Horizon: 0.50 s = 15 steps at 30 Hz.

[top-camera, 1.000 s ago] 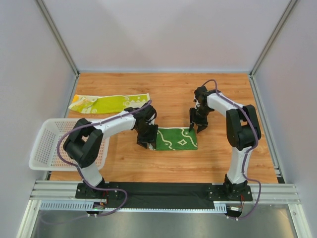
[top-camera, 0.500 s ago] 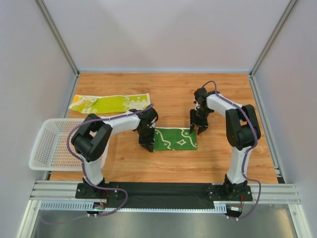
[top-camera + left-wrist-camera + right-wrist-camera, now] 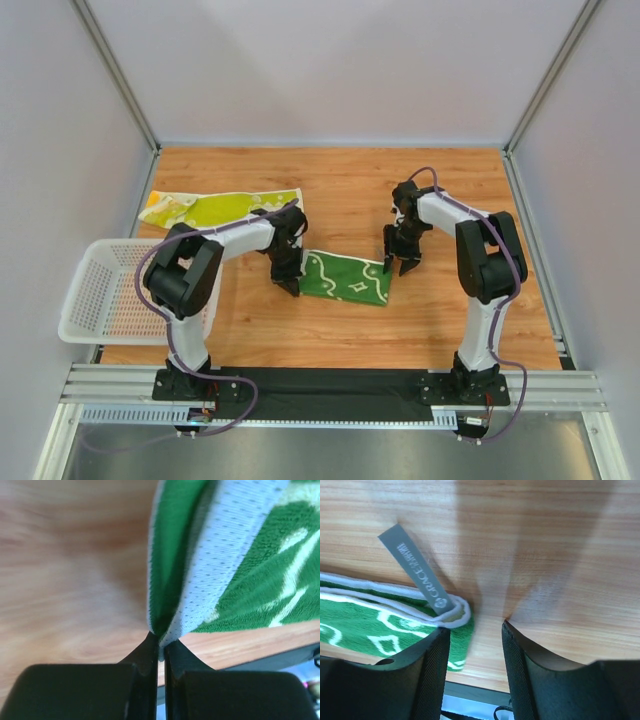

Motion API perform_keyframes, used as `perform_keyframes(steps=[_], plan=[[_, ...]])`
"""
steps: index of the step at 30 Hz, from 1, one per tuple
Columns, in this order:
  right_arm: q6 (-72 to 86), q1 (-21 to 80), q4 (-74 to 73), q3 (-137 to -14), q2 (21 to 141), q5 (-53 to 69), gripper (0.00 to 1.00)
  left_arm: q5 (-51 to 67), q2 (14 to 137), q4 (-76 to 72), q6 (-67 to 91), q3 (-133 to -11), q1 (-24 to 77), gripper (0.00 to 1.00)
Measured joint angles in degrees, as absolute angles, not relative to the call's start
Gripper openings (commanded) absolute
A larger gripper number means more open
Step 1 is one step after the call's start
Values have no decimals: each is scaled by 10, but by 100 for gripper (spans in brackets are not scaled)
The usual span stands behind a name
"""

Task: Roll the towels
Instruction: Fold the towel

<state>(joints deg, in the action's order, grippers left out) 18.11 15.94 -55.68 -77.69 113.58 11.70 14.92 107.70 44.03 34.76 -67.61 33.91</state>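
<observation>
The dark green towel (image 3: 345, 277) with white swirls lies skewed on the wood in the middle of the table. My left gripper (image 3: 288, 283) is shut on its left edge. In the left wrist view the folded edge, green towel (image 3: 250, 590) with a white mesh backing, is pinched between the gripper's (image 3: 161, 647) tips and lifted. My right gripper (image 3: 397, 265) stands open just off the towel's right end. Its left finger (image 3: 432, 660) is over the green towel's corner (image 3: 380, 625) beside a grey label (image 3: 415, 570); its jaws hold nothing. The lime-yellow towel (image 3: 225, 208) lies flat at the back left.
A white mesh basket (image 3: 100, 290) sits at the table's left edge, partly overhanging it. Grey walls close in the table on three sides. Bare wood lies in front of the green towel and on the right.
The left gripper has shut on the green towel's left edge and drawn it back, leaving the towel skewed. The right gripper has hardly moved.
</observation>
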Motion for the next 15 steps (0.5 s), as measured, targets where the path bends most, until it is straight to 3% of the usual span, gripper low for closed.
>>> perform_keyframes(steps=[15], plan=[[172,159,-525,-771,1093,192,58,51,1113,492,265,-753,246,1]])
